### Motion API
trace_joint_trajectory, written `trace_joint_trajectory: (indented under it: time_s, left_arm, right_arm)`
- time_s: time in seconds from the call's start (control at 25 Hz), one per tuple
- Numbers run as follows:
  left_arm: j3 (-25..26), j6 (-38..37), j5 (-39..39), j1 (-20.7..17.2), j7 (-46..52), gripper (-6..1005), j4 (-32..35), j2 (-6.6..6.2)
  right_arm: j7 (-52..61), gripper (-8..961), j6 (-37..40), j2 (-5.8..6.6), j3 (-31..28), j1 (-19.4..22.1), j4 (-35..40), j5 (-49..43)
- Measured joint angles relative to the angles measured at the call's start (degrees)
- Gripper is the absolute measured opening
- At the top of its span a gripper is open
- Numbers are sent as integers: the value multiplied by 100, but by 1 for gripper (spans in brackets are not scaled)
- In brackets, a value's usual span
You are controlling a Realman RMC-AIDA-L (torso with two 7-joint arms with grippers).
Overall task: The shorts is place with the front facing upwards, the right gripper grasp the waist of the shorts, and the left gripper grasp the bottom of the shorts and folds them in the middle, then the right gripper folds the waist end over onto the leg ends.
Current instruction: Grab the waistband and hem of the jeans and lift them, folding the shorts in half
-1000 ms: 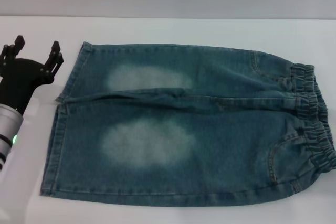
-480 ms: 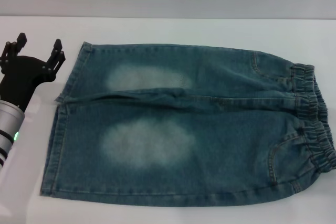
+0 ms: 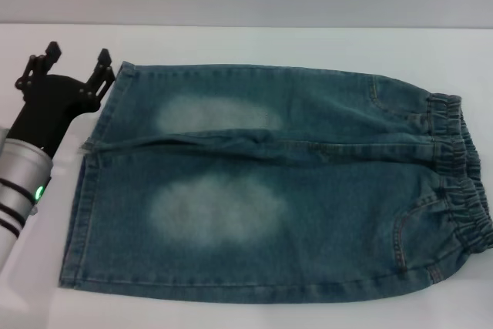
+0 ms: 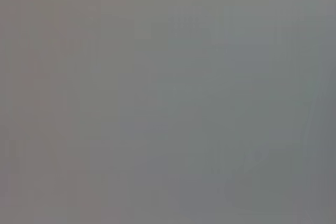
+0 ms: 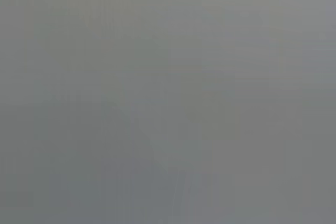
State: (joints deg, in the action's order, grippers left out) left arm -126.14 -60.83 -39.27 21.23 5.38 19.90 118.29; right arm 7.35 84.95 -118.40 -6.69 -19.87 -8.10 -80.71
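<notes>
Denim shorts (image 3: 277, 190): lying flat on the white table (image 3: 254, 40), long axis left-right, hems leftward.
Left gripper (image 3: 76, 58): hovering with fingers spread, just beside the far hem corner (image 3: 123, 71).
Right gripper: nowhere showing.

shorts (image 3: 293, 190): blue-green denim, pale faded patches | left pincer (image 3: 78, 54): black

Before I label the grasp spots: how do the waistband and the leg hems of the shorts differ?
The waistband is ruffled, gathered elastic at the shorts' right end; the leg hems are straight, flat and stitched at the left end. The waistband runs as one band, while the hems are two, split by the gap between the legs. The open left gripper hovers by the far hem; nothing is near the waistband. Both lie flat on the table.
</notes>
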Motion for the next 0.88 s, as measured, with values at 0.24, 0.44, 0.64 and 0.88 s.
trace_joint_trajectory:
  time_s: [0.24,0.44,0.64,0.88]
  left_arm:
    - [56,1236,8,298,35,785,660,-148]
    - [435,3071,12,558,38,785,1501,-352]
    - [1106,4986,79,599,-49,784,2587,-478]
    - [2113,7502,449,583,-315,784,3839,-482]
  right_arm:
    - [1783,779,-1453,519,70,-569,42,-906]
    - [4988,780,-2405,874,383,-1300,931,-2631]
    - [8190,780,-2091,285,1402,-1722,3554,-4031]
    - [10914,777,-1718,14,2960,-1446,5409,-4358]
